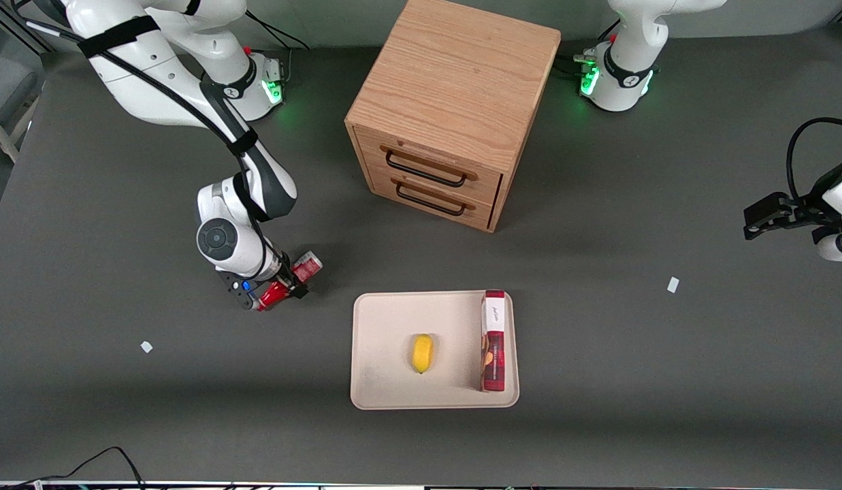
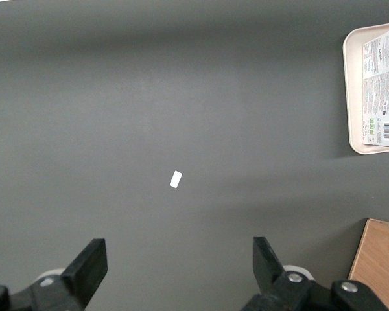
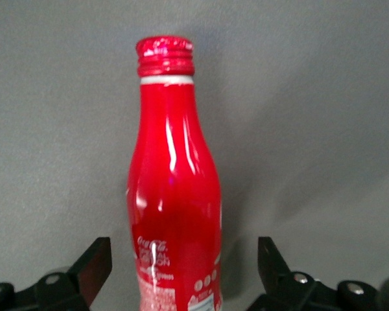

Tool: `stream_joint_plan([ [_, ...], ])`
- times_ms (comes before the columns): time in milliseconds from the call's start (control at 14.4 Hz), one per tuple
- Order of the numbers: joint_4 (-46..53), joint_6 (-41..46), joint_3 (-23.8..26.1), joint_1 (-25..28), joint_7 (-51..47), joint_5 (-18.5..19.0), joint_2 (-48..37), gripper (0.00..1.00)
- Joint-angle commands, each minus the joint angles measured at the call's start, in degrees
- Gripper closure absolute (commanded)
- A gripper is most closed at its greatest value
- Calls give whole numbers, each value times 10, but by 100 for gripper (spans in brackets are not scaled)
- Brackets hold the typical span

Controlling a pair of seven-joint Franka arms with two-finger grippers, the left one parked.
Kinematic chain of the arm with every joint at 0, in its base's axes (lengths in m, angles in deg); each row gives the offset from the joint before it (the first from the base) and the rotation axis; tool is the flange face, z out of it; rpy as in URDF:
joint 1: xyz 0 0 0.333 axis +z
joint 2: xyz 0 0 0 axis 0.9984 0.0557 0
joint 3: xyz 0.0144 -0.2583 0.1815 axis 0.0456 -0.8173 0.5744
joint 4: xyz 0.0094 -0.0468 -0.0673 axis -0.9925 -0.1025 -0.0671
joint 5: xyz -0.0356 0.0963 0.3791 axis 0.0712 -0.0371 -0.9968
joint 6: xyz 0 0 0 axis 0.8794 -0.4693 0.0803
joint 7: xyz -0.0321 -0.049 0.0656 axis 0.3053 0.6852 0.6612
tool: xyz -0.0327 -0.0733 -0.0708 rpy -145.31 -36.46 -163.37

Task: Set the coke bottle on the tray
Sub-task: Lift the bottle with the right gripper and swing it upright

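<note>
The coke bottle [image 1: 293,278] is small, slim and red. It lies on the grey table beside the tray [image 1: 386,320], toward the working arm's end. Its silver base end points toward the cabinet and its capped neck toward the front camera. My right gripper [image 1: 279,286] is down over the bottle's middle. In the right wrist view the bottle [image 3: 175,188] lies between the gripper's [image 3: 183,259] open fingers, with a gap on each side. The beige tray also shows in the left wrist view [image 2: 350,97].
On the tray lie a yellow lemon [image 1: 423,352] and a red-and-white box [image 1: 494,340] along one rim. A wooden two-drawer cabinet [image 1: 448,116] stands farther from the camera than the tray. Small white scraps [image 1: 146,346] [image 1: 673,284] lie on the table.
</note>
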Motion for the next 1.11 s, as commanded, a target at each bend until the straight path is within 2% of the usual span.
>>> stream_joint_plan([
  [0, 5, -15, 0, 0, -16, 17, 6, 0],
  [277, 4, -28, 0, 0, -15, 29, 11, 0],
  [346, 4, -28, 0, 0, -15, 29, 11, 3],
  [415, 4, -29, 0, 0, -15, 29, 12, 13],
  [485, 4, -29, 0, 0, -15, 29, 12, 31],
  [623, 5, -29, -1, -1, -15, 29, 13, 53],
  [1038, 16, -21, -1, 0, -6, 29, 0, 97],
])
